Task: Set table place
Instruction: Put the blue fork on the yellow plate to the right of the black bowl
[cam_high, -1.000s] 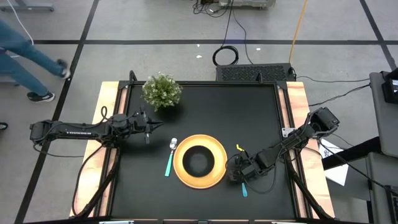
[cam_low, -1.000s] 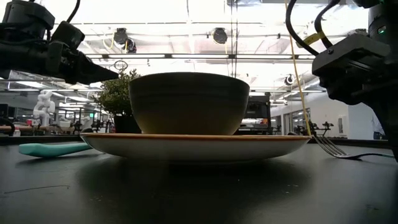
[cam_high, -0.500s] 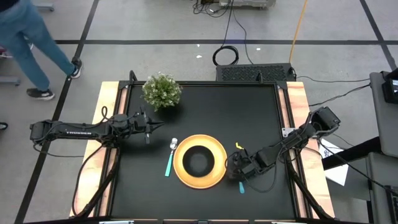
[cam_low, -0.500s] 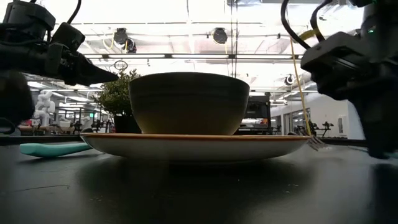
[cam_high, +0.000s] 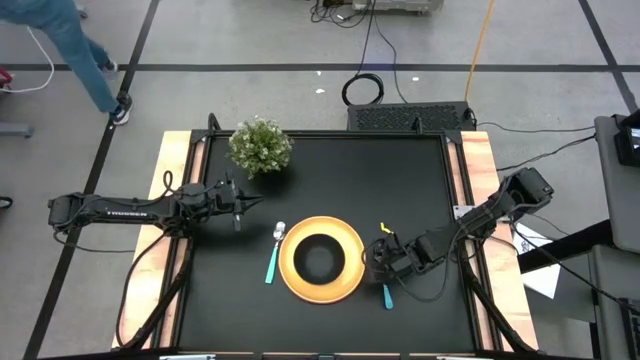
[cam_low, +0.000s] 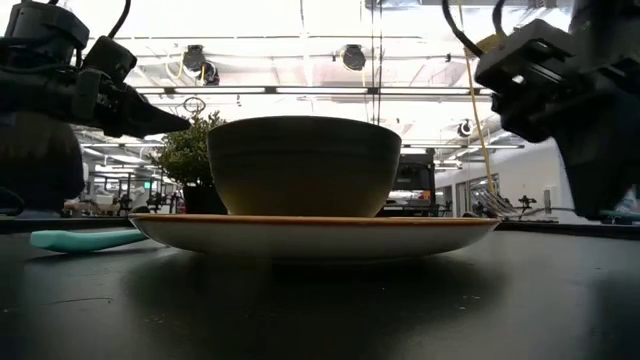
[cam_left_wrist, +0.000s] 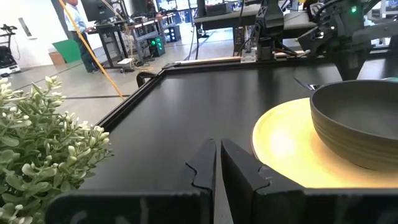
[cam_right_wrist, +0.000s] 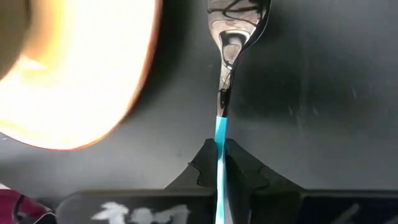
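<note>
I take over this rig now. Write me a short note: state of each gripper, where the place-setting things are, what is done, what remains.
Right gripper: shut on the fork by its teal handle, right of the plate.
Left gripper: shut, empty, waiting beside the plant.
Done: black bowl sits on the yellow plate; spoon lies left of it on the table.
Left: set the fork down beside the plate and release.

The floor (cam_high: 250, 95) around the bench is grey, crossed by dark taped lines (cam_high: 300, 68). A coil of black cable (cam_high: 364, 90) lies on it near the bench's far edge, and a person in jeans (cam_high: 75, 40) walks at one corner. Beyond, the room is bright, with long ceiling lights (cam_low: 352, 56), desks (cam_left_wrist: 124, 34) and a green bin (cam_left_wrist: 67, 50).
</note>
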